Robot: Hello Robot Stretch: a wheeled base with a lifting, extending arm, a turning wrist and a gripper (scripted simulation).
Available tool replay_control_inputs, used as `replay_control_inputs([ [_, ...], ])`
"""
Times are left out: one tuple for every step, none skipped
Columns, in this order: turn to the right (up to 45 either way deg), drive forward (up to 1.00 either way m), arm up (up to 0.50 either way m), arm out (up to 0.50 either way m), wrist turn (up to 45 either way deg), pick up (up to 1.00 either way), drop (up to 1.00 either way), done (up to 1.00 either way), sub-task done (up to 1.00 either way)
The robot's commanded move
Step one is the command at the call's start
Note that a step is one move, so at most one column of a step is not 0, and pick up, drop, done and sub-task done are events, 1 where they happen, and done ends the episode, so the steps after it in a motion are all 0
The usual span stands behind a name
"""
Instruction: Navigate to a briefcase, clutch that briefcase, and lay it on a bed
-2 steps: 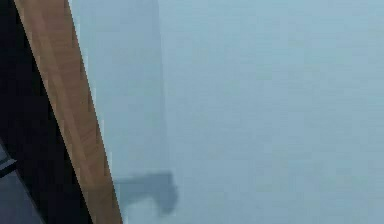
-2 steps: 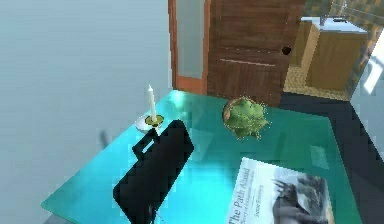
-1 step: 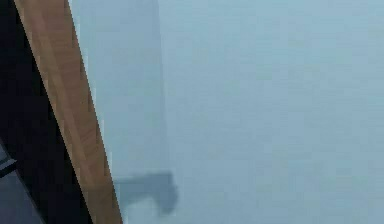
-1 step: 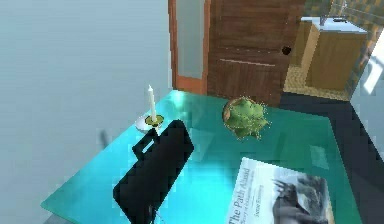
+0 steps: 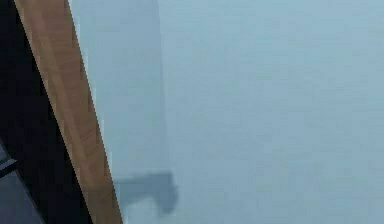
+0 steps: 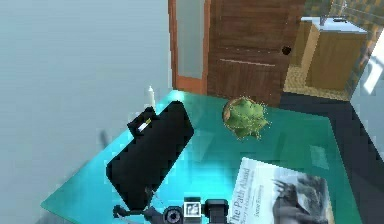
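A black briefcase (image 6: 150,150) with a handle on its far end lies on a teal table (image 6: 310,135) in the arm side view, left of the middle. The gripper (image 6: 142,212) shows at the bottom edge, by the briefcase's near end, with one white marker square just to its right. The briefcase rests on the table at the gripper, so I cannot tell whether the gripper holds anything.
On the table also stand a green leafy plant (image 6: 245,117), a book (image 6: 280,190) and a white candle (image 6: 150,95). Beyond it are a dark wooden door (image 6: 250,45) and a wooden cabinet (image 6: 335,55). The forward view has a pale blue wall (image 5: 260,100) and a wooden door frame (image 5: 70,110).
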Motion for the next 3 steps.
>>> replay_control_inputs([
  [0.0,0.00,0.22,0.00,0.0,0.00,0.00,0.00,0.00],
  [0.0,0.00,0.00,0.00,-45.0,0.00,0.00,0.00,0.00],
  [0.0,0.00,0.00,0.00,-42.0,0.00,0.00,0.00,0.00],
])
